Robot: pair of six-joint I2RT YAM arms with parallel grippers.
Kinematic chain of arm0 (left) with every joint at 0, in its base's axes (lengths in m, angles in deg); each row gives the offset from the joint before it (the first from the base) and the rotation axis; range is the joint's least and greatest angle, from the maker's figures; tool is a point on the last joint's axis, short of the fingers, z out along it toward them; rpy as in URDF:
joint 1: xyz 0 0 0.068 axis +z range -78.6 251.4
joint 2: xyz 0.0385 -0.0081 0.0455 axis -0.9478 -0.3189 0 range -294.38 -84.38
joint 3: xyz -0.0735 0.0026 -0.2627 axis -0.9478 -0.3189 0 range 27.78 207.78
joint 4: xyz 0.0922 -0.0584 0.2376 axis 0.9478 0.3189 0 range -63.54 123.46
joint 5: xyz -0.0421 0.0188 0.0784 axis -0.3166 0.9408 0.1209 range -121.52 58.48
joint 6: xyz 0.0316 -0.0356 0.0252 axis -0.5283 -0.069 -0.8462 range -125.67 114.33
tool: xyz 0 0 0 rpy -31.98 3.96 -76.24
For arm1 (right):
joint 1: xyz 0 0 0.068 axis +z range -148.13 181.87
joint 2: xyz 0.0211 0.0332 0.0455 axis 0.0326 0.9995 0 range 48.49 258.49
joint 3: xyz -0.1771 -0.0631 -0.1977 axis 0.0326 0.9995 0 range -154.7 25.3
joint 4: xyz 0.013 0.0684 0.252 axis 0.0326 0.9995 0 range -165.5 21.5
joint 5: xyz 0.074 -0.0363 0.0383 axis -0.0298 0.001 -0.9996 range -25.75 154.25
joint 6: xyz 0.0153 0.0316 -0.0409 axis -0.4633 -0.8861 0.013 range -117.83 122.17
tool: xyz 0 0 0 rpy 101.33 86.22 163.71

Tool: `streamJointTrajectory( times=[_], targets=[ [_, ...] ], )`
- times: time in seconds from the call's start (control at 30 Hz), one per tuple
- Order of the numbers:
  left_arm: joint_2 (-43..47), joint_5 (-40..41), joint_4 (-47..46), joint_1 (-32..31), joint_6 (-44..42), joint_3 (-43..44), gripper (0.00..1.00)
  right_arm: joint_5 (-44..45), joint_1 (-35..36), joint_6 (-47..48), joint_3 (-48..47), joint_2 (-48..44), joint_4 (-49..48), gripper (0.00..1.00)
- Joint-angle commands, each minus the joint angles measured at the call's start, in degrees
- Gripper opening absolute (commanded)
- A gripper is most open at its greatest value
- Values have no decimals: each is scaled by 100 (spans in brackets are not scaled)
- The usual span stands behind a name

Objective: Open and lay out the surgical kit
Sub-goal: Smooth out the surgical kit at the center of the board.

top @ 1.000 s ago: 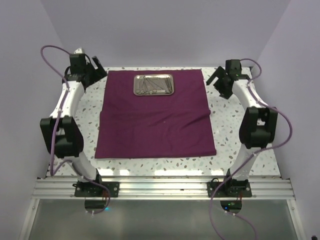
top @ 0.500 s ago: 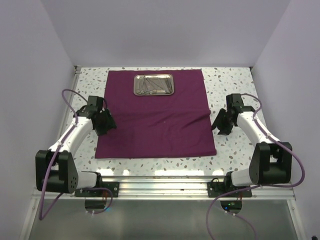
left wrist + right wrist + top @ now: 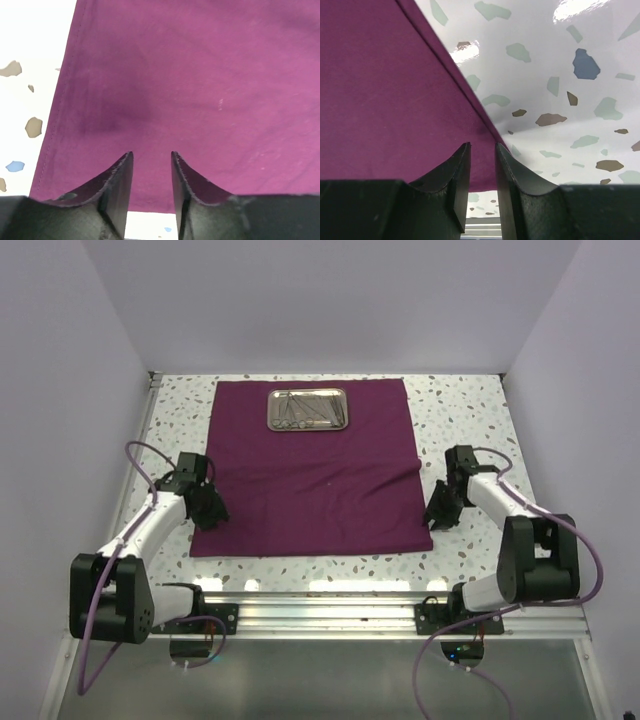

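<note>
The dark purple cloth (image 3: 310, 480) lies spread flat on the table, with a low wrinkle near its right edge. The steel tray (image 3: 308, 409) rests on the cloth's far middle, with thin silver instruments (image 3: 300, 412) lying inside it. My left gripper (image 3: 210, 510) hovers at the cloth's near-left corner. In the left wrist view its jaws (image 3: 151, 154) stand narrowly apart over the cloth (image 3: 175, 75), nothing between them. My right gripper (image 3: 440, 512) is low beside the near-right corner. Its jaws (image 3: 482, 145) leave a small gap above the cloth's edge (image 3: 380, 90).
The speckled terrazzo table (image 3: 470, 420) shows bare strips left, right and in front of the cloth. Lilac walls close in on three sides. A metal rail (image 3: 330, 612) with both arm bases runs along the near edge.
Both arms have drawn back from the cloth's far corners to its near corners and dropped low. Both pairs of jaws have narrowed from wide open to a small gap.
</note>
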Motion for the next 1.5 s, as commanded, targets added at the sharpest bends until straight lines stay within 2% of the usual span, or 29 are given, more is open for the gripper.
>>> streamJointTrajectory(
  times=[0.0, 0.3, 0.4, 0.43, 0.47, 0.5, 0.53, 0.57, 0.8, 1.03, 1.2, 1.4, 1.43, 1.47],
  targets=[
    [34, 12, -218, -10, 100, -124, 38, 5, 107, 95, 126, 189, -274, 29],
    [-317, -5, -349, -10, 91, -124, 31, 322, 520, -28, 73, 813, -379, 20],
    [-440, -23, -455, -10, 65, -203, 25, 392, 652, -63, 73, 945, -415, 9],
    [-493, -23, -490, -10, 47, -229, 19, 392, 705, -72, 64, 989, -389, 0],
    [-519, -23, -516, -10, 38, -238, 16, 392, 723, -81, 56, 1007, -380, 0],
    [-546, -162, -578, -10, 30, -282, 12, 392, 740, -81, 21, 1033, -362, 0],
    [-590, -181, -596, -10, 21, -282, 2, 392, 758, -81, -6, 1033, -275, 0],
    [-607, -198, -605, -10, 12, -265, 0, 392, 767, -72, -32, 1007, -230, 0],
    [-476, -190, -157, -10, -93, 226, 0, 550, 767, 25, -787, 349, 797, 0],
    [253, -67, 669, -10, -129, 1000, 0, 559, 758, 86, -1456, -512, 2185, 0],
    [744, -67, 1188, -19, -85, 1256, 0, 498, 767, 148, -1395, -1118, 2757, 0],
    [1237, -67, 1513, -10, -6, 949, 0, 120, 837, -54, -912, -1691, 3432, 0],
    [1290, -67, 1531, -10, 29, 887, 0, 59, 846, -63, -894, -1648, 3557, 1],
    [1334, -67, 1522, -10, 73, 712, 0, 24, 846, -89, -807, -1630, 3654, 16]
  ],
)
